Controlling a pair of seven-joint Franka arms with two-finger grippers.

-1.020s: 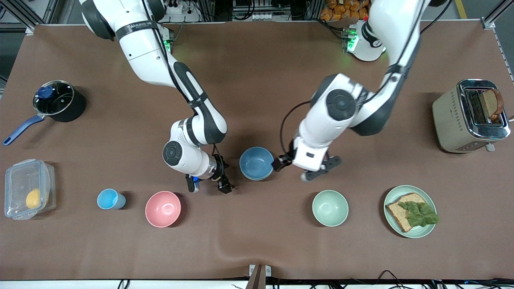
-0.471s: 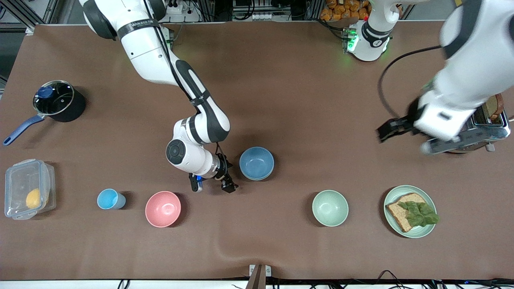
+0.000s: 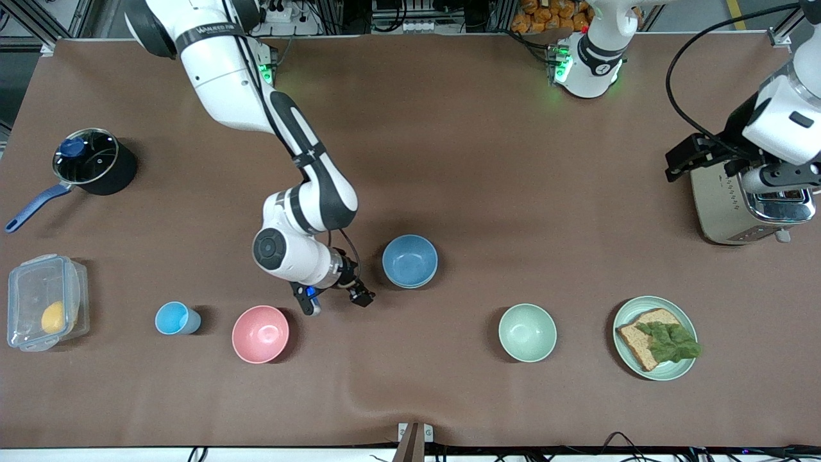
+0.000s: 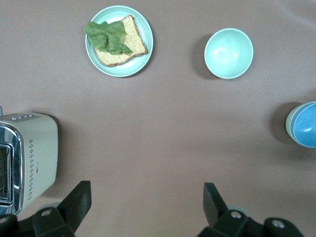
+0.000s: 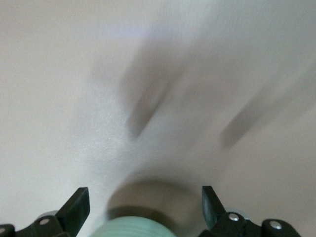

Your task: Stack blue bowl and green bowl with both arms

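The blue bowl (image 3: 410, 260) sits nested inside the green bowl near the table's middle. In the left wrist view only a sage edge of the green bowl (image 4: 288, 123) shows beside the blue bowl (image 4: 303, 126). My right gripper (image 3: 335, 299) is open and empty, low over the table between the pink bowl and the blue bowl. In the right wrist view the gripper (image 5: 143, 215) has a blurred pale green rounded thing (image 5: 133, 230) between its fingers at the picture's edge. My left gripper (image 3: 779, 178) is open and empty, high over the toaster; it also shows in the left wrist view (image 4: 145, 210).
A pink bowl (image 3: 260, 333) and a small blue cup (image 3: 174, 318) stand toward the right arm's end. A mint bowl (image 3: 527, 332), a plate with bread (image 3: 655, 337) and the toaster (image 3: 747, 199) stand toward the left arm's end. A pot (image 3: 93, 162) and a clear box (image 3: 45, 301) are also there.
My left arm has swung up and away from the blue bowl to over the toaster. My right gripper has risen slightly. The bowls have not moved.
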